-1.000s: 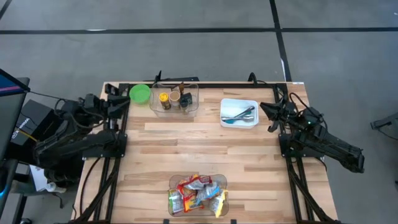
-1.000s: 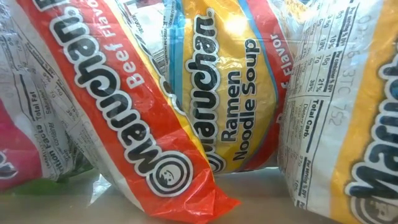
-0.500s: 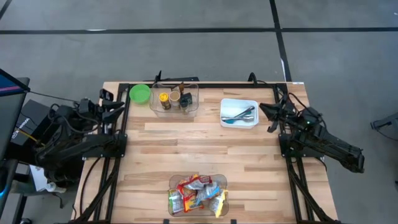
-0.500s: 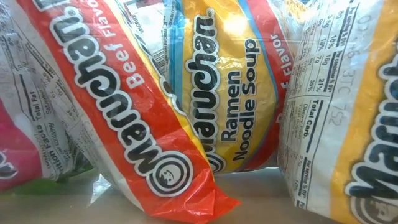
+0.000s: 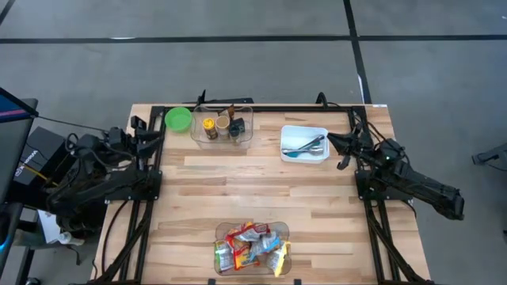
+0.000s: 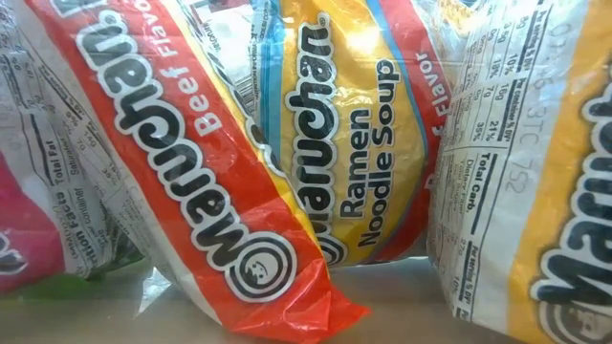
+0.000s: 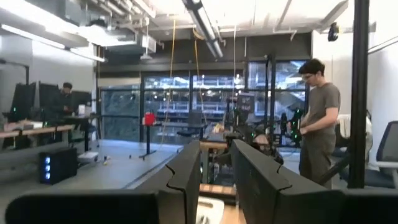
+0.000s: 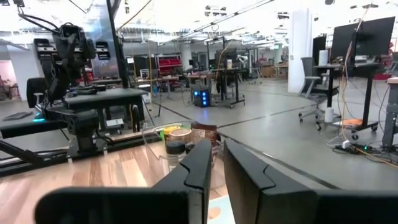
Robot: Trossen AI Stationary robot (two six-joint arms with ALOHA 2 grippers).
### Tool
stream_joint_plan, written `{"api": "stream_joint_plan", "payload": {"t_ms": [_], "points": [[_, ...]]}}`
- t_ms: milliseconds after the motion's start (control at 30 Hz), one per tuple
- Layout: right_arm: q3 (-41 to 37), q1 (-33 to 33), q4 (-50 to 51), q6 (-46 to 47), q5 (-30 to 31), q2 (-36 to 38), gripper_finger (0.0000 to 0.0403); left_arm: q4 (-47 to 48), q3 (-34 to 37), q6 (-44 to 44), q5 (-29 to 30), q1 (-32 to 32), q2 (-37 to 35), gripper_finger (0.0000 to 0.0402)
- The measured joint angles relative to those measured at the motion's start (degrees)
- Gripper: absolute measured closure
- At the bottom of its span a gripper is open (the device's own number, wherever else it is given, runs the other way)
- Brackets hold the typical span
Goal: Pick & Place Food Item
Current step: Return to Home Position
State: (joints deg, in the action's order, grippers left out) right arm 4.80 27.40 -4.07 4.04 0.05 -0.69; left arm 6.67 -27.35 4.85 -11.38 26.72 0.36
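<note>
Several ramen packets (image 5: 249, 249) lie in a clear bin (image 5: 223, 231) at the table's near edge. The low view is filled by them: an orange beef packet (image 6: 191, 162) leans on a yellow one (image 6: 354, 143). My left gripper (image 5: 156, 131) (image 7: 216, 146) hovers at the table's far left corner, pointing level across the table. Its fingers are a little apart with nothing between them. My right gripper (image 5: 331, 140) (image 8: 217, 144) hovers at the right edge beside the white tray, shut and empty. Both are far from the packets.
A green bowl (image 5: 178, 119) and a clear container of jars (image 5: 223, 125) (image 8: 180, 140) stand at the far edge. A white tray with utensils (image 5: 305, 144) sits at the far right. Bare wood lies across the middle. A person (image 7: 320, 118) stands in the room beyond.
My left arm has come slightly toward the near side along the table's left edge and sunk a little, with its gripper still empty. The packets lie as before.
</note>
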Motion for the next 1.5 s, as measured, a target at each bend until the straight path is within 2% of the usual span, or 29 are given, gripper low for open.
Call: {"api": "stream_joint_plan", "payload": {"t_ms": [133, 267, 833, 1300, 1500], "points": [[-3.31, 0.31, -5.72, -0.12, 0.0, 0.01, 0.0365, -0.33, 2.35, 0.03, 1.51, 0.0, 0.02, 0.0317], [-3.39, 0.9, -5.64, 0.22, 0.0, 0.0, 0.0365, -1.15, 5.33, 0.06, 4.21, 0.0, 0.04, 0.0317], [-3.41, 0.87, 4.57, 0.06, -0.02, 0.0, 0.0365, -13.73, 21.51, -0.42, 8.94, 0.0, 0.07, 0.0317], [-3.41, 0.85, 5.72, 0.06, -0.04, -0.44, 0.0365, -14.31, 26.98, -1.59, 8.9, -0.02, 0.13, 0.0317], [-3.41, 0.85, 5.76, 0.04, -0.04, -0.44, 0.0365, -14.15, 26.99, -1.6, 8.86, -0.02, 0.24, 0.0317]]}}
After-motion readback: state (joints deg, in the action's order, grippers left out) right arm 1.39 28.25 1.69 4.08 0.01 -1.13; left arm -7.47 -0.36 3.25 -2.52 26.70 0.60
